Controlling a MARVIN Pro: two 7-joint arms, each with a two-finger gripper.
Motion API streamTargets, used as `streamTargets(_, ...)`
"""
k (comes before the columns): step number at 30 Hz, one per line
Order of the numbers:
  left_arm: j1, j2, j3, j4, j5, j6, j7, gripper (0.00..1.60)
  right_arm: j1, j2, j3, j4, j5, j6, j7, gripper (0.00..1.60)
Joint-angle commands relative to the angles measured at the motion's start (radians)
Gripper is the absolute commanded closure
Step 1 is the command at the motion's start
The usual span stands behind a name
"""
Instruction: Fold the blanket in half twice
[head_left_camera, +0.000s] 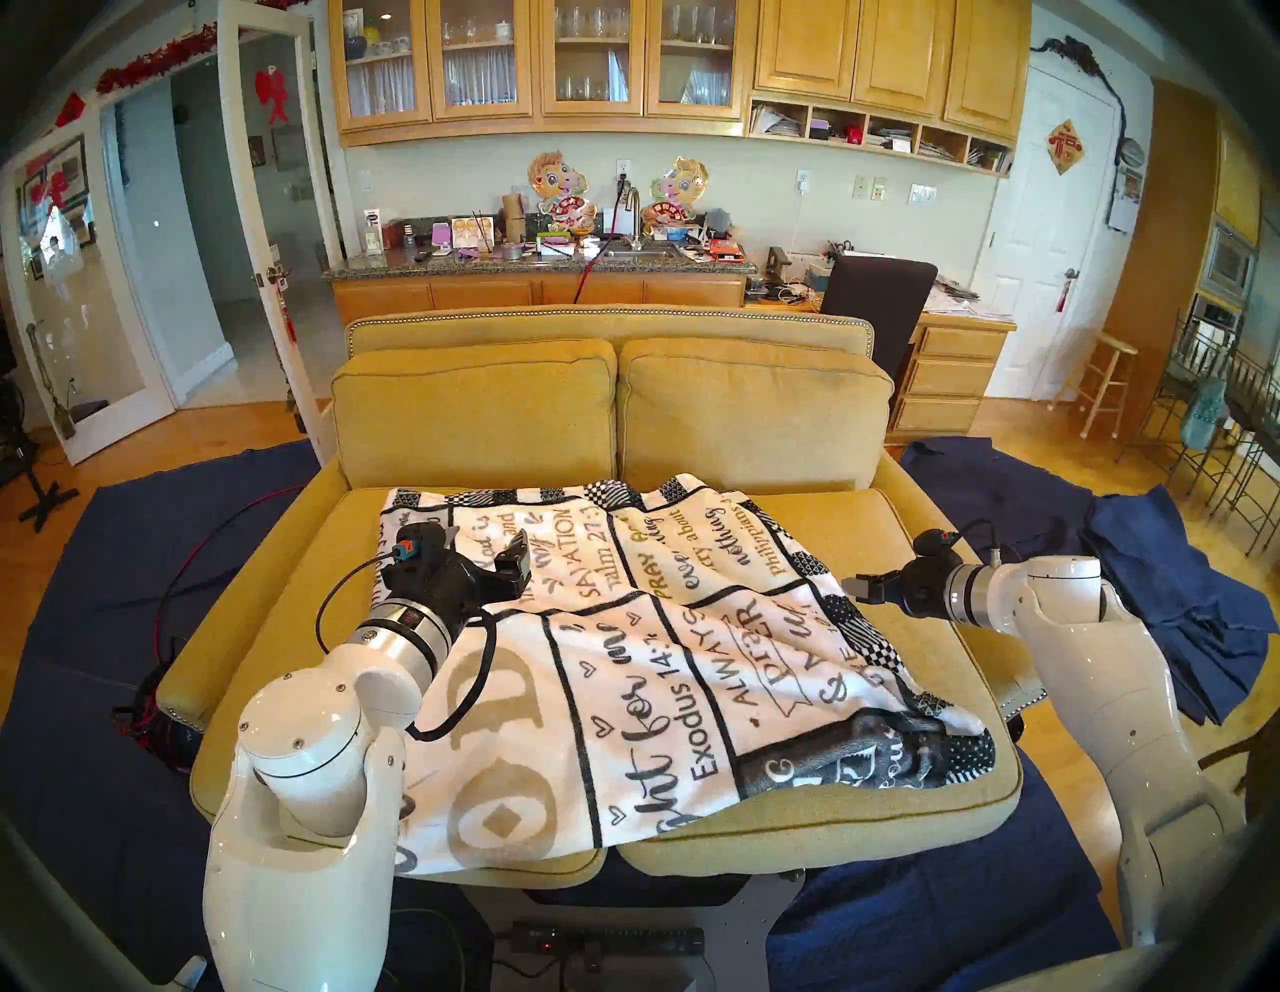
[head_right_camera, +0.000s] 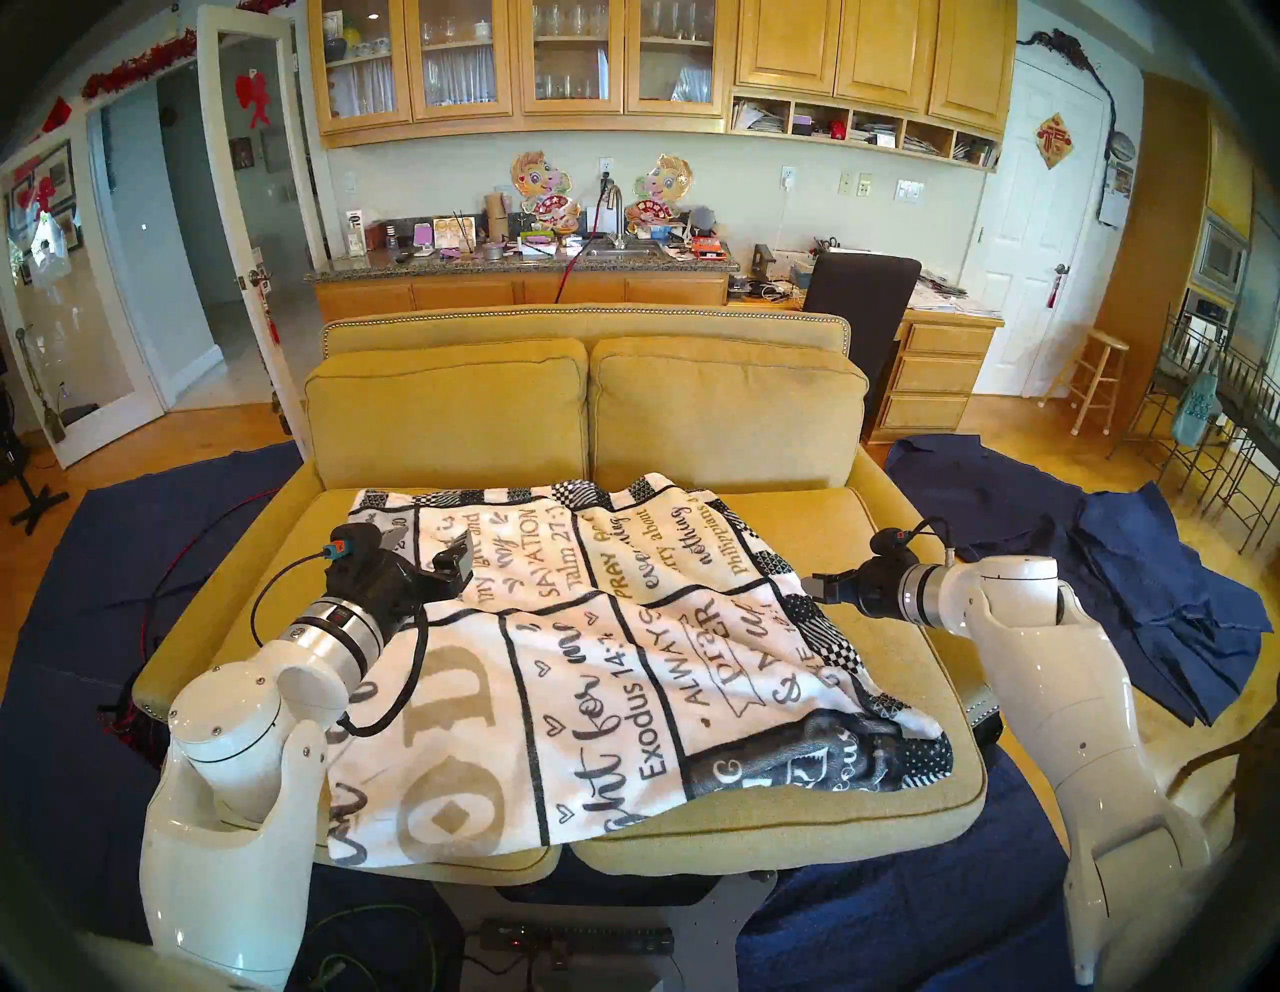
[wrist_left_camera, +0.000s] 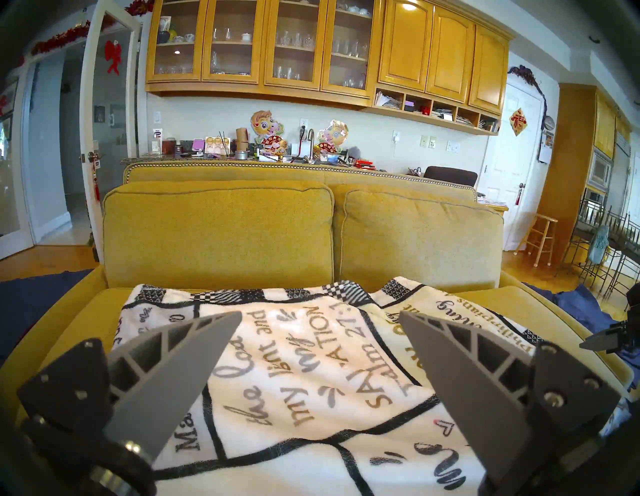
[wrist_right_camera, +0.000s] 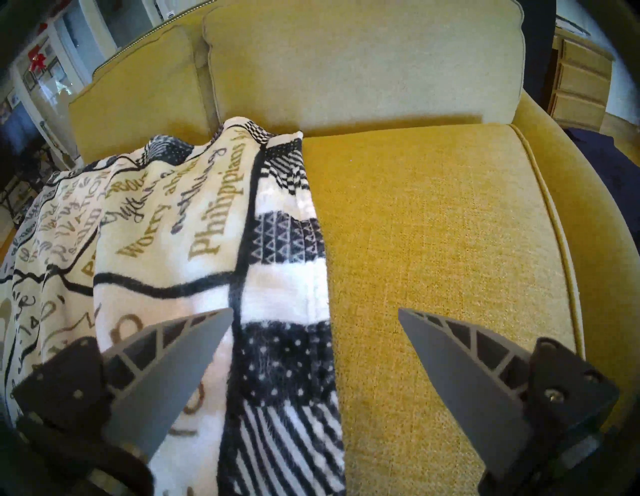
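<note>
Both claws, left (head_left_camera: 509, 554) and right (head_left_camera: 859, 585), released, empty. Blanket (head_left_camera: 623, 658) soft, limp fleece on sofa (head_left_camera: 900, 526); patchwork border corners judged best pinched.

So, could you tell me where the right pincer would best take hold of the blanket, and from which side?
Probably the patchwork border along the blanket's right edge, approached from the bare sofa cushion side. That hem lies flat and exposed there, and the open right pincer already straddles it from above.
</note>
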Motion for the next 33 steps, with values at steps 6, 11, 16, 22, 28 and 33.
streamTargets(6, -0.023, -0.003, 0.002, -0.03, -0.001, -0.011, -0.002, 0.0, 0.154, -0.019, -0.029, 0.104, -0.009, 0.038, 0.041, 0.0)
streamTargets(11, -0.023, -0.004, 0.001, -0.03, 0.0, -0.011, -0.003, 0.0, 0.183, -0.036, -0.041, 0.159, -0.004, 0.047, 0.067, 0.0)
streamTargets(16, -0.024, -0.006, 0.001, -0.03, 0.002, -0.012, -0.004, 0.0, 0.217, -0.05, -0.073, 0.221, -0.012, 0.052, 0.1, 0.0)
streamTargets(22, -0.024, -0.007, 0.0, -0.031, 0.003, -0.012, -0.006, 0.0, 0.264, -0.061, -0.11, 0.295, -0.02, 0.055, 0.149, 0.0)
streamTargets(28, -0.024, -0.009, 0.0, -0.031, 0.004, -0.012, -0.007, 0.0, 0.315, -0.076, -0.15, 0.383, -0.037, 0.036, 0.2, 0.0)
streamTargets(33, -0.024, -0.01, 0.0, -0.031, 0.006, -0.012, -0.008, 0.0, 0.368, -0.093, -0.187, 0.453, -0.051, 0.021, 0.245, 0.0)
